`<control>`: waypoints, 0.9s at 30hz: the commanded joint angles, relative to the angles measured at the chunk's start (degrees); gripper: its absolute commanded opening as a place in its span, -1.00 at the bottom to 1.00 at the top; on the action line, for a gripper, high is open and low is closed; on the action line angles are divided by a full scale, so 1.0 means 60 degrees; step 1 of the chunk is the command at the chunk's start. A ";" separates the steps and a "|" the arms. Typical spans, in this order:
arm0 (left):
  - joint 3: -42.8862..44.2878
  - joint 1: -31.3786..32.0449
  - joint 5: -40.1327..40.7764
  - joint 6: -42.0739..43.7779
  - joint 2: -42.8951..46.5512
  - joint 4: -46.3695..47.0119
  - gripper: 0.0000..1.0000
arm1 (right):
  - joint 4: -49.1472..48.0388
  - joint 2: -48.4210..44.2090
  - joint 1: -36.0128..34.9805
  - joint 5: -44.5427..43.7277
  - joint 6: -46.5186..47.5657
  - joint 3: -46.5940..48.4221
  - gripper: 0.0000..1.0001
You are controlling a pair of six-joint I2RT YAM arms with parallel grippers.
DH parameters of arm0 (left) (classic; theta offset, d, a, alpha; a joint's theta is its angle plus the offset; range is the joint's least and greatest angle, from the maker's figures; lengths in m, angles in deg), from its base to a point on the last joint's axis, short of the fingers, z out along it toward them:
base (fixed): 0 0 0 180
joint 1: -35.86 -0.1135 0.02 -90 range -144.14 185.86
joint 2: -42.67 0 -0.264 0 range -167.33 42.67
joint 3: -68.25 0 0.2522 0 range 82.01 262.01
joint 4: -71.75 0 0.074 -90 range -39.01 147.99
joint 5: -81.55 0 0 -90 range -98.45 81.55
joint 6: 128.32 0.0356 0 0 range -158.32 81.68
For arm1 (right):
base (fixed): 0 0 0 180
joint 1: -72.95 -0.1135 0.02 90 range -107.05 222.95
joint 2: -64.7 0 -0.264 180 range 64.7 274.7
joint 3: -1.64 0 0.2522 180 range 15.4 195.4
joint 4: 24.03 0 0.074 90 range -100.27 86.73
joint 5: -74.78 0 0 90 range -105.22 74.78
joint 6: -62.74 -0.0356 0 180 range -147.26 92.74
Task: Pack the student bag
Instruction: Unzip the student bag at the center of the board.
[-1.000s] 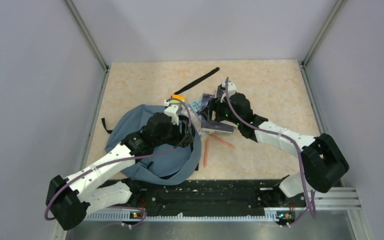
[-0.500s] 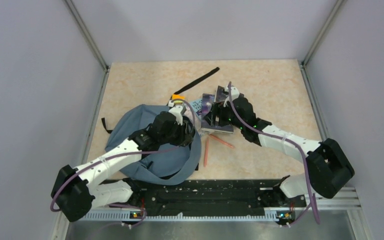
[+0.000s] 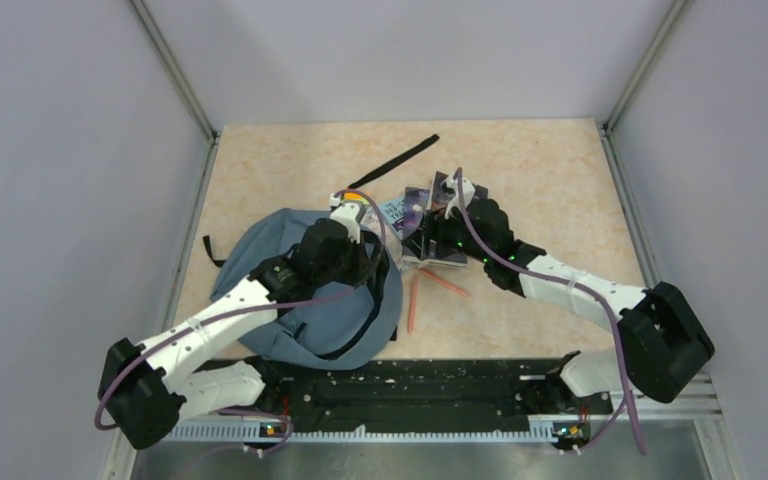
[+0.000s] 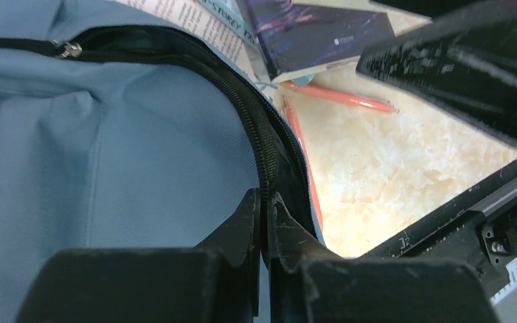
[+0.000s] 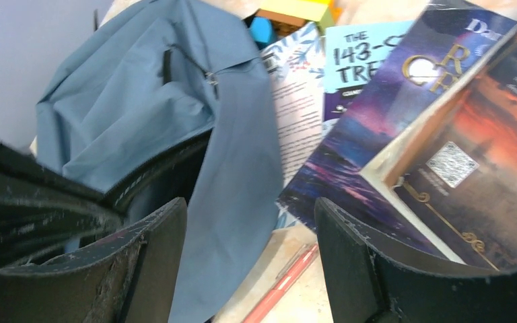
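Note:
The slate-blue student bag point(image 3: 250, 262) lies at the table's near left, its black-zippered mouth facing right. My left gripper point(image 4: 264, 202) is shut on the zipper rim point(image 4: 250, 124) of the bag's opening, the black teeth pinched between both fingers. In the top view that left gripper point(image 3: 375, 262) sits at the bag's right edge. My right gripper point(image 5: 250, 222) hangs open, nothing between its fingers, just right of the bag's blue flap point(image 5: 239, 155) and above a pile of books point(image 5: 404, 114). From above the right gripper point(image 3: 422, 238) is over those books point(image 3: 438, 256).
Two orange-red pens point(image 3: 412, 300) lie on the table just right of the bag, one also under my right gripper point(image 5: 283, 282). A black strap point(image 3: 395, 160) lies further back. A yellow-orange block point(image 3: 357, 193) sits behind the bag. Grey walls enclose the table.
My left gripper has closed onto the bag's zipper rim and has shifted slightly back. The right gripper has edged toward the table's near side, jaws narrowing a little but still open.

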 commanded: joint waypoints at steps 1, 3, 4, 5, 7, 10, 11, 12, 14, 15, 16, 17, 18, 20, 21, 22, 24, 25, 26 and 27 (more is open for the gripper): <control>0.0784 -0.0036 0.0721 0.0482 0.0537 -0.0002 -1.00 | -0.1270 -0.0576 -0.0420 0.0980 0.0328 -0.0215 0.37; 0.1194 -0.0090 0.0880 0.0803 0.0545 -0.0285 -1.00 | -0.1709 -0.0700 -0.0714 0.1229 0.0457 -0.0335 0.37; 0.1380 -0.0130 0.0913 0.0931 0.0520 -0.0509 -1.00 | -0.1860 -0.0746 -0.0904 0.1306 0.0543 -0.0392 0.38; 0.1562 -0.0166 0.0932 0.1044 0.0477 -0.0598 -1.00 | -0.1998 -0.0783 -0.1104 0.1331 0.0604 -0.0407 0.38; 0.1845 -0.0251 0.0941 0.1224 0.0389 -0.0843 -1.00 | -0.2227 -0.0827 -0.1508 0.1320 0.0682 -0.0445 0.38; 0.2080 -0.0361 0.0885 0.1387 0.0275 -0.0990 -1.00 | -0.2599 -0.0802 -0.1922 0.1321 0.0493 -0.0467 0.38; 0.2120 -0.0391 0.0864 0.1408 0.0254 -0.1013 -1.00 | -0.2719 -0.0761 -0.2029 0.1331 0.0329 -0.0455 0.39; 0.2142 -0.0415 0.0823 0.1420 0.0244 -0.1022 -1.00 | -0.2893 -0.0686 -0.2118 0.1347 0.0143 -0.0441 0.39; 0.2156 -0.0440 0.0715 0.1417 0.0233 -0.1014 -1.00 | -0.3081 -0.0423 -0.2312 0.1272 -0.0286 -0.0379 0.39; 0.2155 -0.0452 0.0680 0.1414 0.0238 -0.1009 -1.00 | -0.3053 -0.0292 -0.2366 0.1100 -0.0670 -0.0316 0.39; 0.2155 -0.0455 0.0678 0.1406 0.0250 -0.1008 -1.00 | -0.3030 -0.0124 -0.2394 0.0945 -0.1131 -0.0240 0.39; 0.2142 -0.0467 0.0684 0.1392 0.0244 -0.1010 -1.00 | -0.3175 0.0047 -0.2402 0.1108 -0.1445 -0.0167 0.38; 0.2141 -0.0470 0.0678 0.1378 0.0256 -0.1008 -1.00 | -0.3453 0.0221 -0.2443 0.1339 -0.1708 -0.0130 0.37; 0.2133 -0.0470 0.0652 0.1362 0.0267 -0.1010 -1.00 | -0.3894 0.0473 -0.2663 0.1365 -0.2071 -0.0117 0.37; 0.2126 -0.0481 0.0648 0.1356 0.0279 -0.1012 -1.00 | -0.4019 0.0591 -0.2787 0.1276 -0.2154 -0.0096 0.37; 0.2122 -0.0481 0.0641 0.1347 0.0286 -0.1009 -1.00 | -0.4055 0.0699 -0.2905 0.1159 -0.2183 -0.0026 0.37; 0.2112 -0.0485 0.0622 0.1340 0.0314 -0.1009 -1.00 | -0.3943 0.0958 -0.3008 0.1037 -0.2256 0.0187 0.37; 0.2099 -0.0485 0.0615 0.1340 0.0321 -0.1008 -1.00 | -0.3980 0.1056 -0.3028 0.1052 -0.2324 0.0240 0.36; 0.2090 -0.0494 0.0605 0.1340 0.0330 -0.1012 -1.00 | -0.4072 0.1138 -0.3036 0.1056 -0.2430 0.0241 0.36; 0.2074 -0.0499 0.0604 0.1340 0.0343 -0.1010 -1.00 | -0.4203 0.1196 -0.3038 0.1043 -0.2507 0.0225 0.36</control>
